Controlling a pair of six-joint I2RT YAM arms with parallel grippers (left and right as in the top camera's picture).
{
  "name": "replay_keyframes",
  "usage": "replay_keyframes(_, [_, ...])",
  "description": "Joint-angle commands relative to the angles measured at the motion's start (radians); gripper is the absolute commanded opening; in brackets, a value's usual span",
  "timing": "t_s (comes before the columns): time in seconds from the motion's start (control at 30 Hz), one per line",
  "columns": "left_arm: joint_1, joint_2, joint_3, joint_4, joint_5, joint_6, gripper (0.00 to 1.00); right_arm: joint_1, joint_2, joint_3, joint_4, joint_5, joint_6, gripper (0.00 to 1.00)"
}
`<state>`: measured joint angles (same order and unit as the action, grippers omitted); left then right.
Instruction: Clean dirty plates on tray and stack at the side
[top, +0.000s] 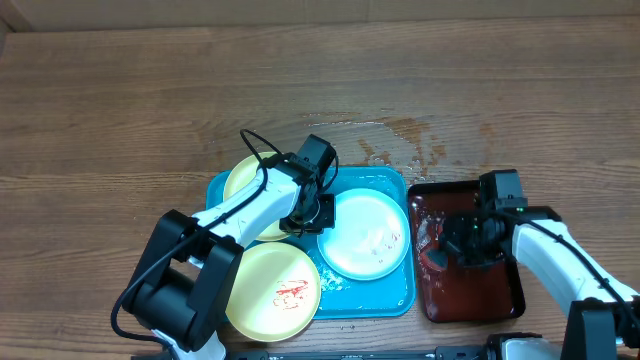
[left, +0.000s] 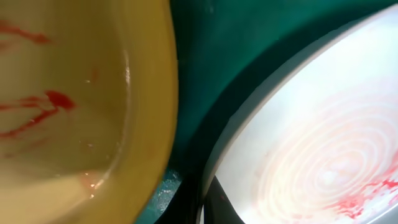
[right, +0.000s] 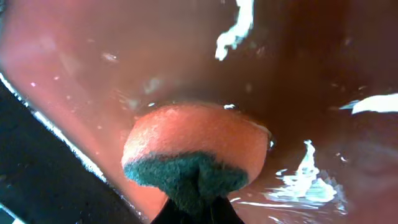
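Pale yellow, red-smeared round plastic plate (top: 275, 290) lay nearest on the large turquoise rectangular tray (top: 395, 300), beyond which the left gripper (top: 305, 215), jaws pressed together, pointed down between the white plate (top: 365, 235) and farther yellow plate (top: 240, 180), while the right gripper (top: 455, 248) pinched an orange-and-green sponge (right: 193, 149) in the dark red-brown tray (top: 500, 300).

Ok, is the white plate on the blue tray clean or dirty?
Dirty. The white plate shows faint pink rings and a red smear in the left wrist view.
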<state>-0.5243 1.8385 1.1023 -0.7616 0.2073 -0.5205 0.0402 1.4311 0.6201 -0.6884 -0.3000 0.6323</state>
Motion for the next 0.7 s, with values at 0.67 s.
replay_keyframes(0.67, [-0.006,0.032,0.033,0.015,-0.003,-0.058,0.04,0.036,-0.029,0.470,-0.407,-0.100,-0.587,0.04])
